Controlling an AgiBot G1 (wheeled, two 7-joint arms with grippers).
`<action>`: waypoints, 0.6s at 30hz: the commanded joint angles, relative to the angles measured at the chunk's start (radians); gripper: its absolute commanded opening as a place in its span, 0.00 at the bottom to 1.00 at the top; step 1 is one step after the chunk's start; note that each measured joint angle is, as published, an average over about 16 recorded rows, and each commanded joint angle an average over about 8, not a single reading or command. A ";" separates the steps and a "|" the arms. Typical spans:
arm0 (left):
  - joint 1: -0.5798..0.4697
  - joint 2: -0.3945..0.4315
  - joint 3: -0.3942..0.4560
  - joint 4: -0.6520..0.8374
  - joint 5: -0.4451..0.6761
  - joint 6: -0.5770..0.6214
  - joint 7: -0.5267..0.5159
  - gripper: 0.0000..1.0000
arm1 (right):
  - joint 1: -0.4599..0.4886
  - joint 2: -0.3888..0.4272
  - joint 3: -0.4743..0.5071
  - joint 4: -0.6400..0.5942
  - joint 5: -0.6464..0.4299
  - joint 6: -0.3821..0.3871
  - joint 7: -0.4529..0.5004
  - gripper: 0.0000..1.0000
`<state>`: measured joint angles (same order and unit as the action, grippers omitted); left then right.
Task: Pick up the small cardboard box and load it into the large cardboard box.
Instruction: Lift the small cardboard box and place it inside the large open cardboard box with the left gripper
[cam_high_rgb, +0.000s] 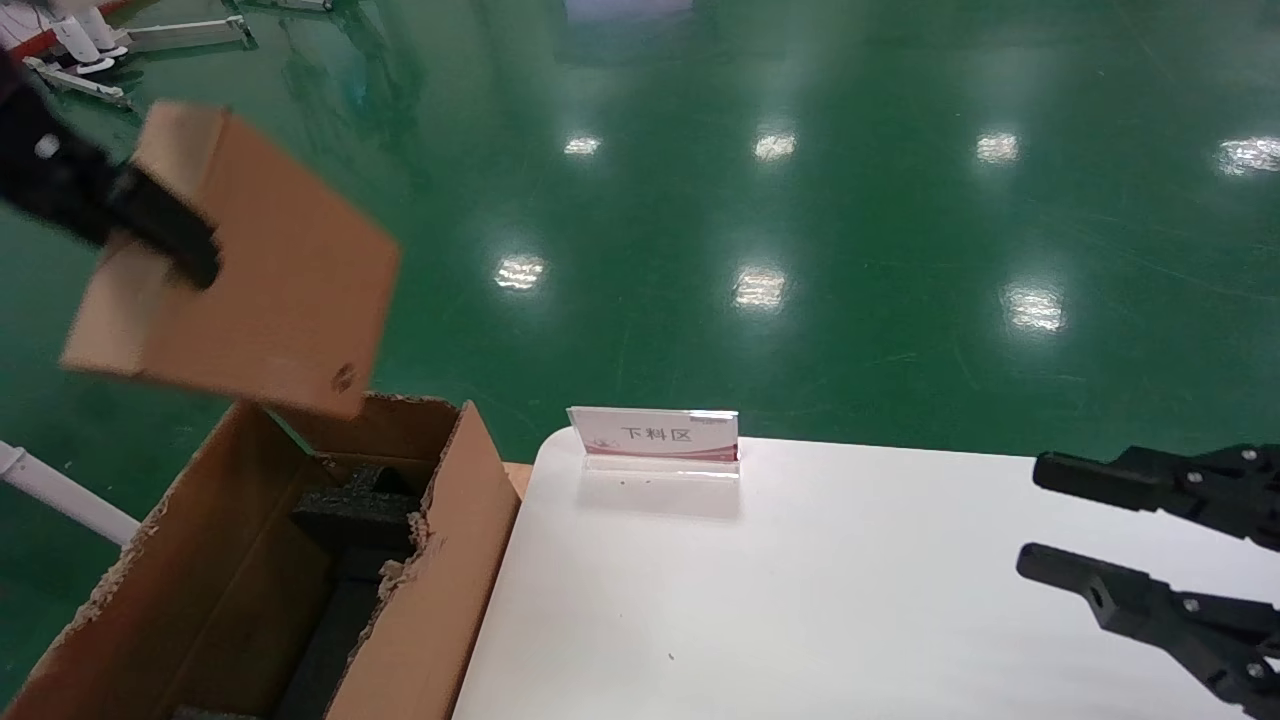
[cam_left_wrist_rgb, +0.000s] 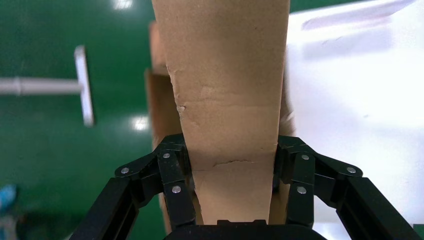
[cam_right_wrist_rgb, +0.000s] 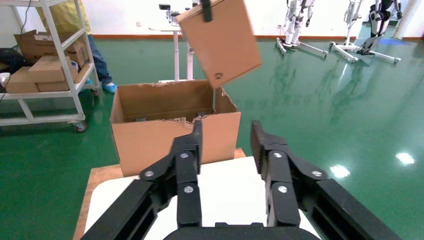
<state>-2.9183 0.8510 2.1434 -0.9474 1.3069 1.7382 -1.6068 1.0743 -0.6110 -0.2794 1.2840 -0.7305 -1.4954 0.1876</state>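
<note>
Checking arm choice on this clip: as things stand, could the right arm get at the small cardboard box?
Probably not. The small cardboard box hangs clamped in the left end effector above the large cardboard box, while the open right end effector sits over the white table, on its right side.

Light-brown small cardboard box (cam_high_rgb: 260, 280), green floor (cam_high_rgb: 800, 220)

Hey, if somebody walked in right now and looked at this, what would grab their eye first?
The small cardboard box, held tilted in the air by the left gripper above the large cardboard box beside the white table. Next, the right gripper hanging open over the table's right side.
</note>
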 joint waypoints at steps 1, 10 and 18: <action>-0.012 0.002 0.054 -0.002 -0.013 0.001 -0.015 0.00 | 0.000 0.000 0.000 0.000 0.000 0.000 0.000 1.00; -0.047 0.007 0.282 -0.038 -0.117 0.001 -0.051 0.00 | 0.000 0.000 0.000 0.000 0.000 0.000 0.000 1.00; -0.066 0.010 0.444 -0.076 -0.207 0.002 -0.029 0.00 | 0.000 0.000 0.000 0.000 0.000 0.000 0.000 1.00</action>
<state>-2.9793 0.8601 2.5782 -1.0162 1.1054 1.7398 -1.6312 1.0743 -0.6110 -0.2794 1.2840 -0.7305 -1.4954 0.1876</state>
